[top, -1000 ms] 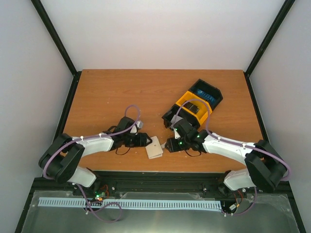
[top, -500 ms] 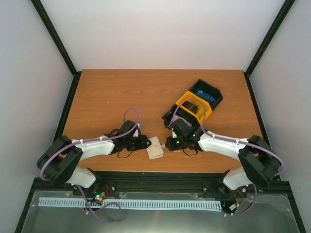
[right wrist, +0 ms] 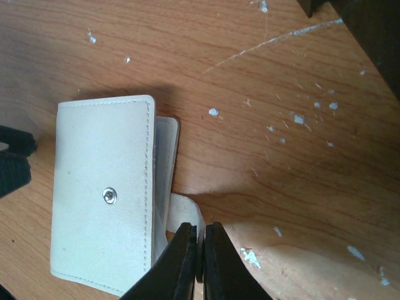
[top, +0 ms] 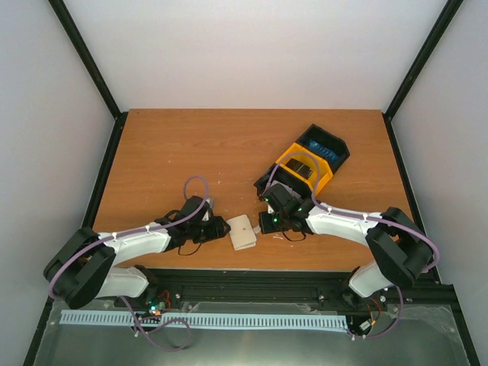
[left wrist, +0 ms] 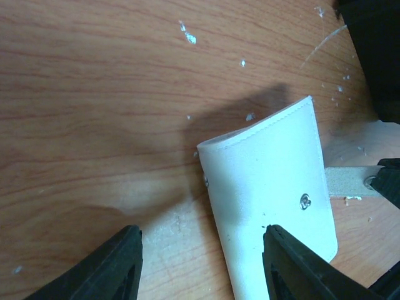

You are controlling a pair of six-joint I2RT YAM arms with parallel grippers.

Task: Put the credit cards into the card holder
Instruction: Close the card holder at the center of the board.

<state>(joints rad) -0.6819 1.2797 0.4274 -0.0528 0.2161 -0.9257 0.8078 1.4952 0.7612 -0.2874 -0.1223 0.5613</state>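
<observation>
The cream card holder (top: 242,232) lies near the table's front edge, snap stud up, between my two grippers. My right gripper (right wrist: 200,242) is shut on the thin strap (right wrist: 187,209) that sticks out of the card holder (right wrist: 103,194). My left gripper (left wrist: 203,253) is open at the other side. One of its fingers hangs over the card holder's face (left wrist: 269,187) and the other over bare wood. A blue credit card (top: 325,149) and a dark one (top: 300,168) sit in the black-and-yellow tray (top: 309,162).
The tray stands just behind the right arm, at the right of the table's middle. The table's front edge runs close in front of both grippers. In the left wrist view the tray's black end (left wrist: 378,56) fills the upper right corner.
My right gripper has closed onto the card holder's strap. The left arm has drawn back a little to the left and toward the front edge, its gripper now right at the holder's left side.
</observation>
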